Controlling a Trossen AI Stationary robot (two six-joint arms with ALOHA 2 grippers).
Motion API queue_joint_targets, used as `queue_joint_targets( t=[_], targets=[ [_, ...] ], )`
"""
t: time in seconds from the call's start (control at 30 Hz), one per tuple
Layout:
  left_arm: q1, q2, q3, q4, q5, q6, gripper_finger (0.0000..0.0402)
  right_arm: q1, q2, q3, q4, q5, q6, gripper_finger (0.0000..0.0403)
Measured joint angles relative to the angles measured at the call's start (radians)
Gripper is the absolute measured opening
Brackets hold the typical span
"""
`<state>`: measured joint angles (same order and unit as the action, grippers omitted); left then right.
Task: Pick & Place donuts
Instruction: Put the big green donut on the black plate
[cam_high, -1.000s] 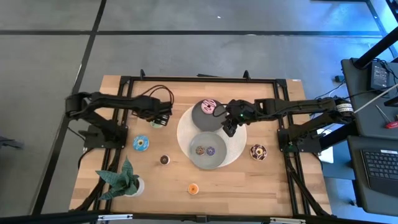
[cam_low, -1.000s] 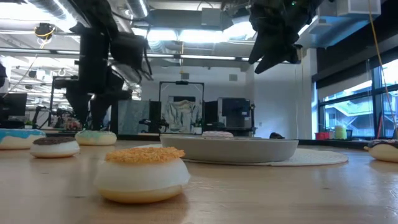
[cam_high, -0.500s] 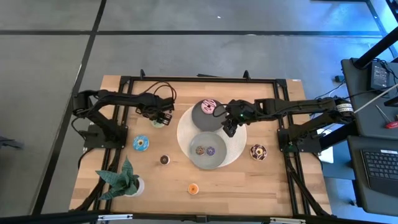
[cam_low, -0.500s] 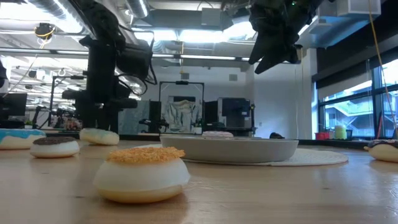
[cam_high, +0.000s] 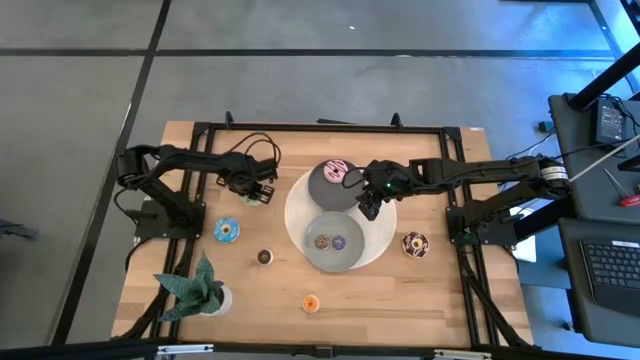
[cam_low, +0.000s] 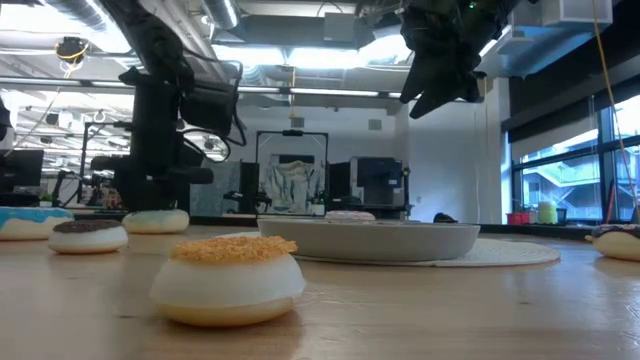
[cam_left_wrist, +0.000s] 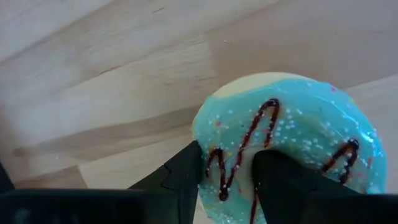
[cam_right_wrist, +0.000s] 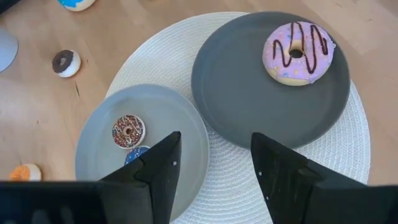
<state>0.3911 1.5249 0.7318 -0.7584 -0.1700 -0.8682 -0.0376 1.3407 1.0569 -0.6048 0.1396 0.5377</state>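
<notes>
The green iced donut (cam_high: 255, 198) (cam_low: 156, 221) lies flat on the table left of the round mat, and my left gripper (cam_high: 256, 190) (cam_left_wrist: 227, 180) is down on it, closing on it. My right gripper (cam_high: 368, 206) (cam_right_wrist: 214, 146) hangs open, high above the mat, touching nothing. A pink donut (cam_high: 337, 172) (cam_right_wrist: 297, 52) lies on the dark dish (cam_high: 322, 190). Two minis (cam_high: 330, 242) lie in the lighter dish (cam_high: 335, 262). On the bare wood lie the blue donut (cam_high: 227, 231), the brown mini (cam_high: 264, 257), the orange mini (cam_high: 311, 303) (cam_low: 228, 280) and the sprinkled chocolate donut (cam_high: 415, 244). My left gripper is closing on a section of the green donut's ring (cam_left_wrist: 227, 168), between the two fingers. One finger (cam_left_wrist: 183, 177) is outside the rim and the other (cam_left_wrist: 280, 183) covers the middle, hiding the hole. The fingers come from above. The donut's underside is on the table.
The round woven mat (cam_high: 378, 245) carries both dishes at the table's middle. A green star-shaped potted plant (cam_high: 200, 288) stands at the near left corner. Bare wood shows along the near edge and at the far left.
My left gripper has come down from above onto the green donut. The donut looked tipped half a second ago and lies level now. The right arm has kept still.
</notes>
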Motion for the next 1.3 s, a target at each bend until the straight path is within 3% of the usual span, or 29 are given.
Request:
queue_joint_targets(
  t=[0.43,0.6,0.77,0.97,1.3],
  targets=[
    [-0.005,-0.022,0.012,-0.005,-0.003,0.07,0.0073,0.0,0.0,0.0,0.0,0.0,-0.017,0.0196],
    [-0.005,-0.071,0.093,0.021,-0.005,0.131,0.0066,0.0,0.0,0.0,-0.02,0.0,-0.013,0.0196],
    [-0.04,-0.08,0.224,0.124,0.06,0.249,0.0065,-0.011,-0.024,0.0,-0.104,-0.007,0.061,0.0196],
    [-0.125,0.017,0.43,0.16,0.032,0.353,0.0065,-0.01,-0.08,0.0,-0.159,0.022,0.082,0.0196],
    [-0.189,0.353,0.714,0.146,0.042,0.457,0.0065,-0.01,-0.148,0.0,-0.296,0.078,0.158,0.0196]
  ],
)
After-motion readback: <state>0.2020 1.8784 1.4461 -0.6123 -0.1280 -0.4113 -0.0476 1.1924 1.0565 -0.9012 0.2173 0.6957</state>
